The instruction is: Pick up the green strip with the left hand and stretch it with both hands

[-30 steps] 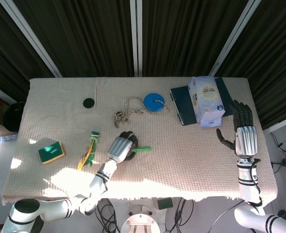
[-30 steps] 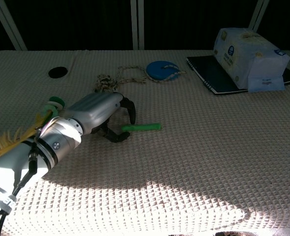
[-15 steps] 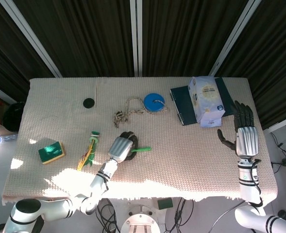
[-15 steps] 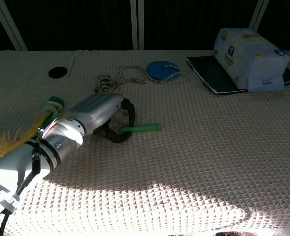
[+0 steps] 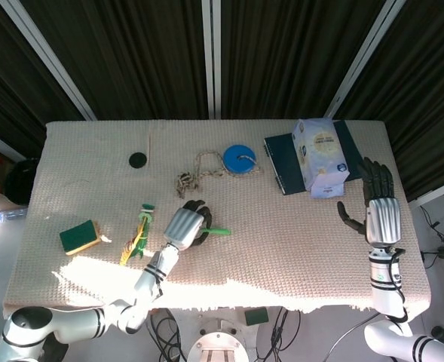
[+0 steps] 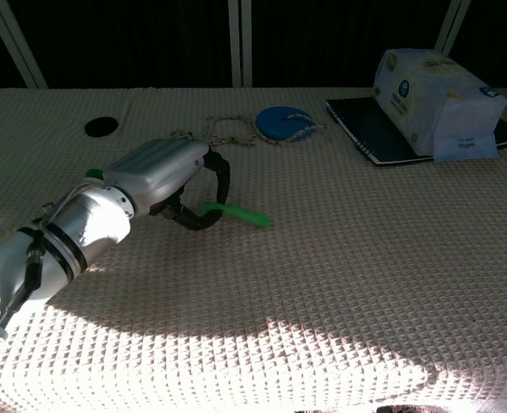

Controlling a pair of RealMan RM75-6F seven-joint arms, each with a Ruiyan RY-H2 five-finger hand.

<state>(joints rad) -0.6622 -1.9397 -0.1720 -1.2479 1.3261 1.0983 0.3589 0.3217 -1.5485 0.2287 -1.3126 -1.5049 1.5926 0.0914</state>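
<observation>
The green strip (image 5: 218, 231) (image 6: 237, 213) is a short bright green band. My left hand (image 5: 185, 225) (image 6: 163, 176) pinches its left end between curled dark fingers near the middle of the table. The strip sticks out to the right of the hand and slopes down, its free end low over the cloth. My right hand (image 5: 378, 205) is raised over the table's right edge with its fingers spread and nothing in it. It is far from the strip, and the chest view does not show it.
A knotted rope (image 5: 199, 172) and a blue disc (image 5: 240, 157) lie behind the left hand. A dark notebook (image 5: 282, 162) with a tissue pack (image 5: 321, 154) on it sits at the back right. A yellow-green bundle (image 5: 140, 230), a green sponge (image 5: 80, 237) and a black disc (image 5: 137, 160) are on the left.
My left hand has risen and drawn back a little with the strip in it. The strip, flat on the cloth before, now slopes down to the right. The right hand has not moved.
</observation>
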